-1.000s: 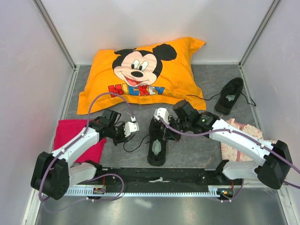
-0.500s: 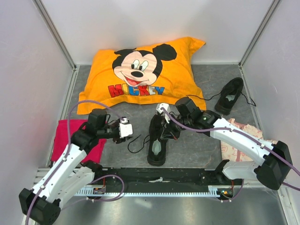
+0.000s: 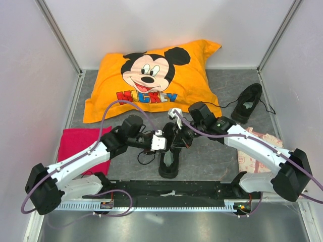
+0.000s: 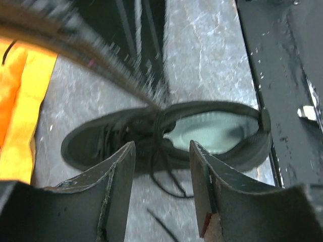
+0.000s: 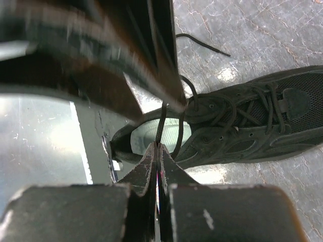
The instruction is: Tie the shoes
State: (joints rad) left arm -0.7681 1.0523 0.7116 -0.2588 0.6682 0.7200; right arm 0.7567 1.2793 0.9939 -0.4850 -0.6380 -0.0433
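**Lace of the near shoe pinched by the right gripper**

The near shoe (image 3: pixel 169 156) is seen on the grey table (image 3: pixel 214 161), just beyond the black base rail (image 3: pixel 202 190). Its heel is turned toward the rail and its toe toward the orange Mickey pillow (image 3: pixel 151 80). Both grippers are placed over this shoe.

The right gripper (image 5: pixel 157 146) is closed completely, and a thin black lace (image 5: pixel 161 121) is pinched between its fingertips. The lace is drawn up from the eyelet area, next to the pale insole (image 5: pixel 142 133).

The left gripper (image 4: pixel 161 146) is about half open, and nothing is gripped between its fingers (image 4: pixel 118 186). The laced part of the shoe is seen through the gap. A loose lace loop (image 3: pixel 145 158) is lying on the table just left of the shoe.

The far shoe (image 3: pixel 247 103) is found well apart, at the far right, near the right corner of the pillow, with its laces spread on the table.

A red cloth (image 3: pixel 75 143) is lying at the near left, partly covered by the left arm. A pale printed packet (image 3: pixel 255 151) is lying at the near right, partly covered by the right arm.
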